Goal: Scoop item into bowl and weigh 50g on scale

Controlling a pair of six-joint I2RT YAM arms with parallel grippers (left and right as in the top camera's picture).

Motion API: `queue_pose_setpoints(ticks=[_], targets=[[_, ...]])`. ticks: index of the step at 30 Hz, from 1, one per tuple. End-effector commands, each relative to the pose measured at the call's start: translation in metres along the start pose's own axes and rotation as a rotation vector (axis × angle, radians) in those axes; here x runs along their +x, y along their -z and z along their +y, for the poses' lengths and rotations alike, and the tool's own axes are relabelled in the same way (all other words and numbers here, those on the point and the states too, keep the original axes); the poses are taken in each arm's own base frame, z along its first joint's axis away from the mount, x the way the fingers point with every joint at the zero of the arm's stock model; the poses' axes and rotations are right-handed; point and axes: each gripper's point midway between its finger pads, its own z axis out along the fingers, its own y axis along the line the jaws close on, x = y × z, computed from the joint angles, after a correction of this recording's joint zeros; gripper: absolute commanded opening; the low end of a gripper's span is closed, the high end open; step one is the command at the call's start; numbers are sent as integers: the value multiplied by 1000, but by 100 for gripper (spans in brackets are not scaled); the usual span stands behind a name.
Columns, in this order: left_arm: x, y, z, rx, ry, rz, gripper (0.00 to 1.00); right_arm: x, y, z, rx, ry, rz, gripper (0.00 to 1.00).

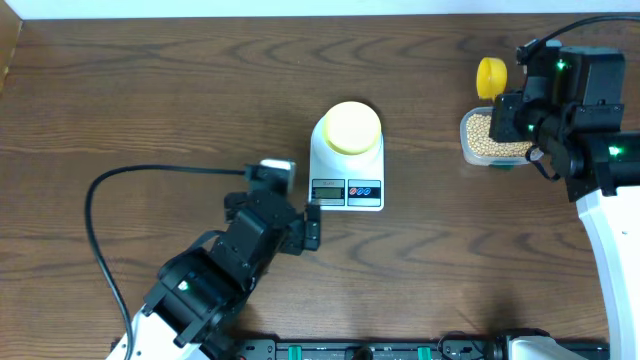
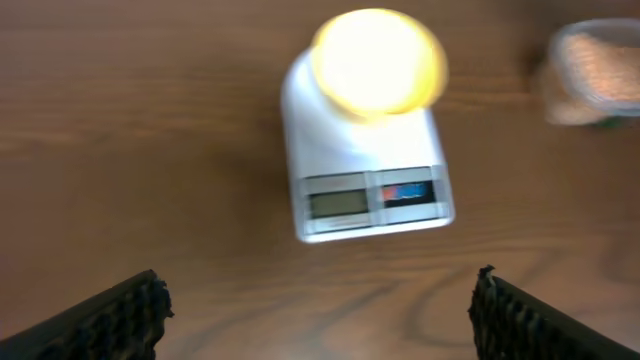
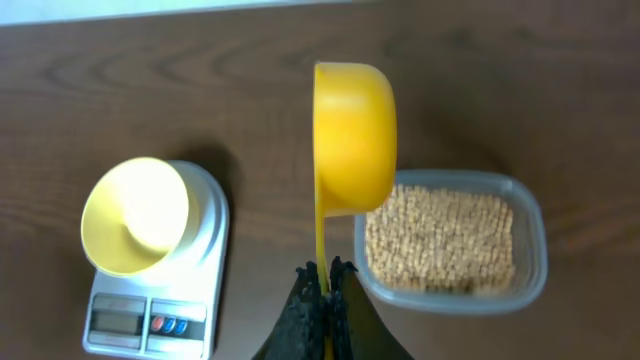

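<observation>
A dark brown wooden desk (image 1: 150, 100) is carrying everything here. Near its middle a white scale (image 1: 346, 165) is lying flat, with its small display and a red and two blue buttons facing the robot. The digits are too blurred to read. A small pale yellow bowl (image 1: 352, 126) is standing upright on the far, rounded end of the scale, and its inside is showing plain pale yellow.

Well to the right, a clear plastic tub (image 3: 535, 260) is resting on the desk and holding the tan beans (image 3: 440, 240), which are covering its floor in a thick layer.

The right pincer (image 3: 327, 290) is clamping its two fingers tightly on the thin handle of a bright yellow scoop (image 3: 355, 135). The scoop is hanging in the air, turned on its side, with its cup just over the tub's edge nearest the scale. From these views it is not possible to tell whether any beans are lying in the cup.

The left pincer (image 2: 318, 290) is hovering well above the desk just in front of the scale's display edge. Its two black fingers are spread wide apart and gripping nothing, and the scale and bowl are showing in the gap between them. A black cable (image 1: 92, 220) is looping across the desk to the left of that arm.
</observation>
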Motion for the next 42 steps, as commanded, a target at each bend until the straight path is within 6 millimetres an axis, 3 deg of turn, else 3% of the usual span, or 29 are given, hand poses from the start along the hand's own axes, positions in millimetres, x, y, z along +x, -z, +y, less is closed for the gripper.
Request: queue_pose_setpoints(ticks=[1,9,17,27,39,42], targets=[[-5,4,29,-159,-14,-36,98,-8,-7,1,-7,95,-23,1],[17,-4,38,-221,-63,71,98,-26,-37,0,-9,129,-68,1],[24,-13,39,-245,-84,120,98,-13,-66,-4,-9,183,-3,1],[25,-16,38,-248,-87,126,98,-36,-67,-5,0,226,-95,1],[25,-16,38,-245,-63,125,98,-48,-65,-3,0,233,-147,1],[15,-18,32,-224,-16,78,98,-50,-65,-3,0,230,-152,1]])
